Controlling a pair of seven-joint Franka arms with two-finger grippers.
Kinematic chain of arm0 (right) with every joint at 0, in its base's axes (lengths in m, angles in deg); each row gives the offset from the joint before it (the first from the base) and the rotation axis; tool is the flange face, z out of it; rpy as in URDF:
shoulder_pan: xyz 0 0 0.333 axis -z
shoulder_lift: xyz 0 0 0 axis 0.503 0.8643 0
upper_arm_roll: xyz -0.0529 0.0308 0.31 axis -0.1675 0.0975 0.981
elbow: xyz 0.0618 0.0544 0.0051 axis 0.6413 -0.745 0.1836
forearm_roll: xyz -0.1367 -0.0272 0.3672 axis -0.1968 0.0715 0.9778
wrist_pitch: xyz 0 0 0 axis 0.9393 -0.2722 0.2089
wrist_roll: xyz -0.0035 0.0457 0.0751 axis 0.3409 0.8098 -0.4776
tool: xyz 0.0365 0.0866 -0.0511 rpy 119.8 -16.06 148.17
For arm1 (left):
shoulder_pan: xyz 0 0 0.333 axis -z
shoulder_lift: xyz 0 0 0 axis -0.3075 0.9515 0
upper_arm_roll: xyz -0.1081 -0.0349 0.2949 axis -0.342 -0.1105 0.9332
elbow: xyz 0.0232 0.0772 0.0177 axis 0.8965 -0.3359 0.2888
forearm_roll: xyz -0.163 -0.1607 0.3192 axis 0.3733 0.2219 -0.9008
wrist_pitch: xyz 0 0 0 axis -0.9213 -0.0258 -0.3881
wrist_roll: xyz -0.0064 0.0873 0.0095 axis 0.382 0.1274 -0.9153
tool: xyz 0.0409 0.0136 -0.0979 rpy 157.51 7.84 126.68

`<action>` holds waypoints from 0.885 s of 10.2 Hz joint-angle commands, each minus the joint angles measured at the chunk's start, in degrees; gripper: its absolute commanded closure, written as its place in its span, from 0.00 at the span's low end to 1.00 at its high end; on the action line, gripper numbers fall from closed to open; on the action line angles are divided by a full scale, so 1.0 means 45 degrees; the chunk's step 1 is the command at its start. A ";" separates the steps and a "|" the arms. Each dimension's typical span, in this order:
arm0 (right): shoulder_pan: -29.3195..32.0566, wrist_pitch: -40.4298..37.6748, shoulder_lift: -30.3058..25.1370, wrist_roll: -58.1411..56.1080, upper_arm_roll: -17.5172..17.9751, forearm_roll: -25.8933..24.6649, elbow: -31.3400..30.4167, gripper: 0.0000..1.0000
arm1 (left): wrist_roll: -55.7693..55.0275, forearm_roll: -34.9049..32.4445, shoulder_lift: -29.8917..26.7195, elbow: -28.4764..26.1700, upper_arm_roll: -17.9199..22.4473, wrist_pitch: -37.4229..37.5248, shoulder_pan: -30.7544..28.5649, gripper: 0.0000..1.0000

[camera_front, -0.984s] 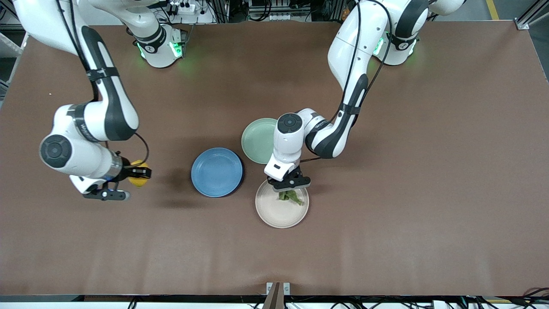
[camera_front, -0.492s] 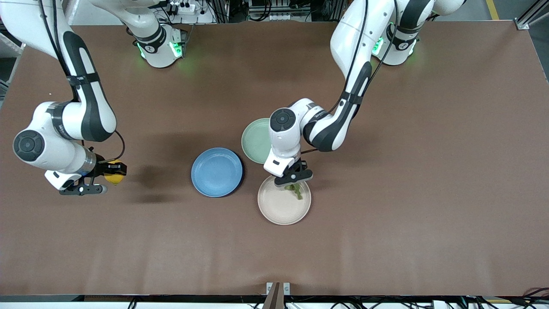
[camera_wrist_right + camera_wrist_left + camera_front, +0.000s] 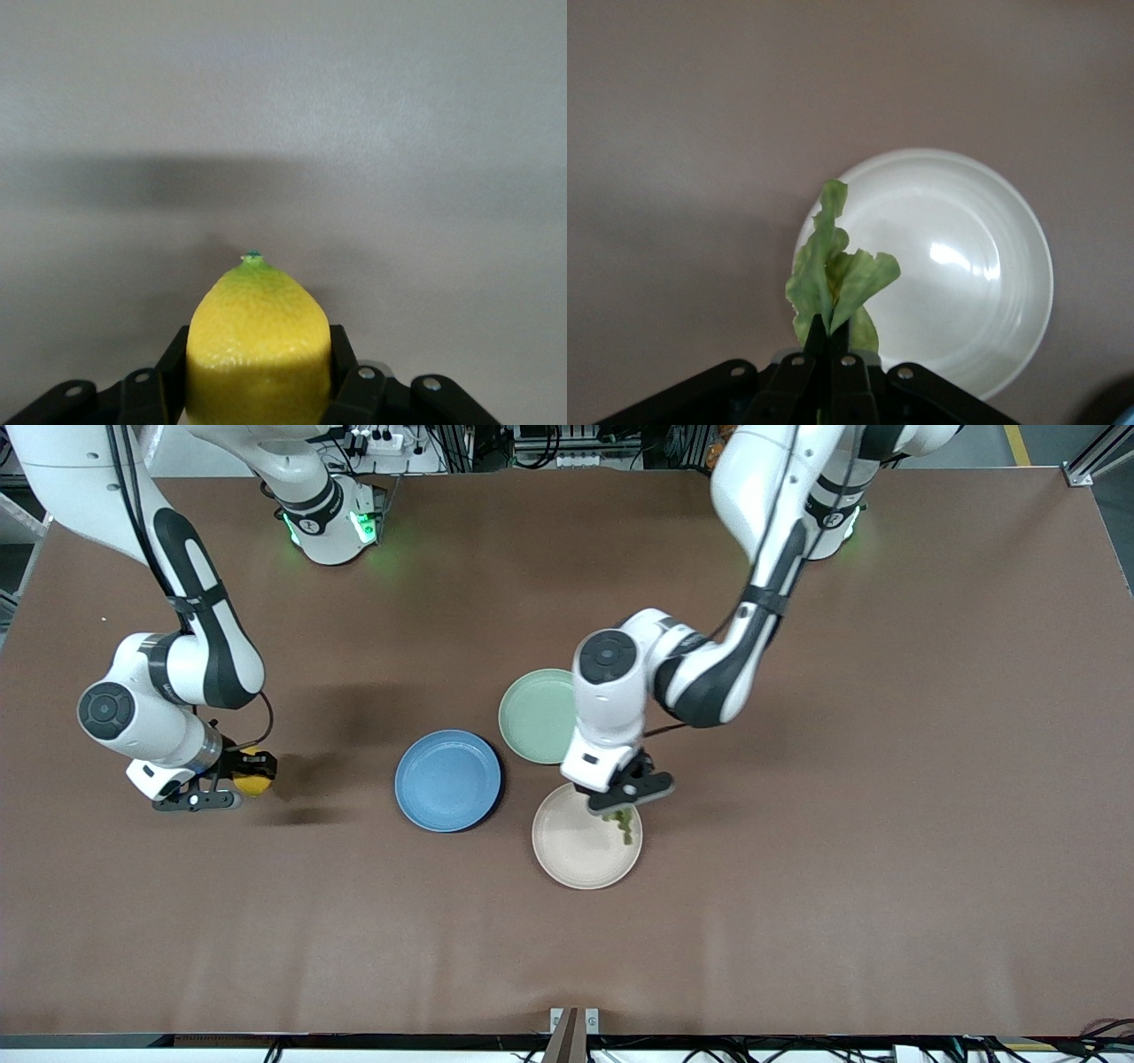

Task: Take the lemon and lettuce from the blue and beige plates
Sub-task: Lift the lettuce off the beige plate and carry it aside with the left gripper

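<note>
The right hand [image 3: 237, 777] grips the lemon [image 3: 251, 773] above bare tabletop [image 3: 797, 868], toward the right arm's end and well apart from the blue plate [image 3: 448, 780]. The lemon looks firm and smooth, so a hold across its middle seems best. The left hand [image 3: 625, 802] pinches the lettuce [image 3: 622, 823] over the edge of the beige plate [image 3: 580, 849]. The leaf is light and floppy; I think it can tear or slip. The left wrist view shows it hanging free of the plate, and the right wrist view shows the lemon's green tip; the front view shows part of both the leaf and the lemon.
</note>
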State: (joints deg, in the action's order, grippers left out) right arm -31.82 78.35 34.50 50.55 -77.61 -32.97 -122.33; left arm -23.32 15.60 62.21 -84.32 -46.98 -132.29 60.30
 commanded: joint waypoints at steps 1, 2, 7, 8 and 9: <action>0.0165 0.0255 0.0247 -0.0047 0.0123 -0.0010 -0.0072 0.79 | 0.1746 0.1091 -0.1114 -0.0235 -0.0230 0.0944 -0.1174 1.00; 0.0145 0.0352 0.0422 -0.0046 0.0123 -0.0010 -0.0052 0.75 | 0.2217 0.1191 -0.1271 -0.0235 -0.0230 0.1257 -0.1546 1.00; -0.0070 0.0392 0.0483 0.0071 0.0123 0.0615 0.0357 0.00 | 0.4717 0.1914 -0.2131 -0.0235 -0.0230 0.2625 -0.3070 1.00; -0.0070 0.0373 0.0347 0.0052 0.0123 0.0615 0.0455 0.00 | 0.5264 0.2012 -0.2229 -0.0235 -0.0230 0.2860 -0.3363 1.00; -0.0089 0.0373 0.0249 0.0051 0.0123 0.0615 0.0475 0.00 | 0.5868 0.2013 -0.2346 -0.0235 -0.0230 0.3210 -0.3791 1.00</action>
State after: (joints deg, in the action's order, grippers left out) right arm -32.18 80.59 37.01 50.68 -77.21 -31.30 -120.28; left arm -1.02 23.06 53.62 -84.26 -47.37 -120.05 45.68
